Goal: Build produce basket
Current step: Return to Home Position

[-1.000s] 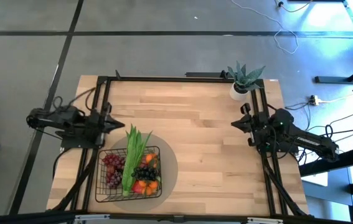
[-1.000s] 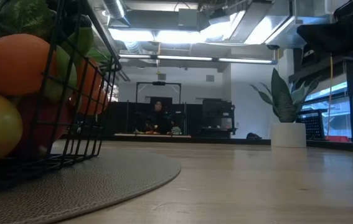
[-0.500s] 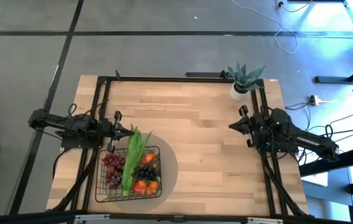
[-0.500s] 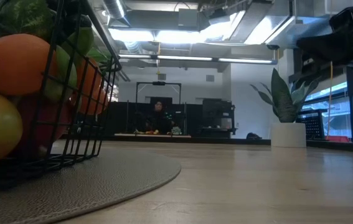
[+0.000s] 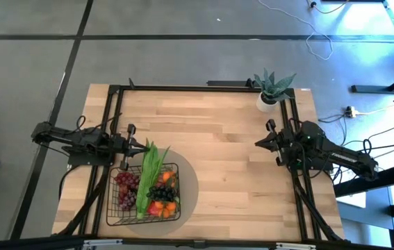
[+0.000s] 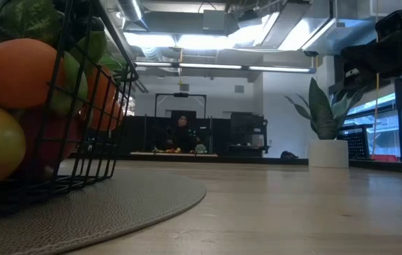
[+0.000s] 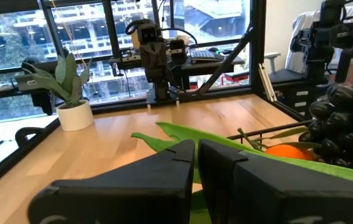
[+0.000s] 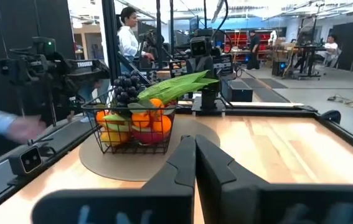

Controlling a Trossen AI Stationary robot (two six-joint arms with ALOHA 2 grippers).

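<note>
The black wire basket (image 5: 113, 221) sits on a round grey mat (image 5: 190, 186) near the table's near left. It holds a long green bunch (image 5: 152, 169), red grapes (image 5: 126, 186), dark grapes (image 5: 162, 194), tangerines (image 5: 167, 178) and a red-orange fruit (image 5: 156, 207). The bunch's tips stick out over the basket's far rim. My left gripper (image 5: 146, 146) is shut, right at those leaf tips (image 7: 226, 144). In its wrist view the leaves pass below its fingers. My right gripper (image 5: 258, 142) is shut and hangs in the air by the table's right edge, facing the basket (image 8: 132, 134). My left gripper's shut fingers (image 7: 182, 155) sit just over the far tips of the green bunch (image 7: 164, 140), coming level from the table's left. I cannot tell whether they touch the leaves.
A spiky green plant in a white pot (image 5: 272, 89) stands at the far right corner. Black frame rails (image 5: 183, 87) run along the table's far, left and right edges. Bare wood (image 5: 231, 167) lies between basket and right arm. People stand in the room beyond (image 8: 129, 31).
My left arm has come down and edged slightly toward the table's right, bringing its gripper to the tips of the green bunch, then kept still. My right gripper has shifted slightly toward the table's left. The basket and produce have stayed put.
</note>
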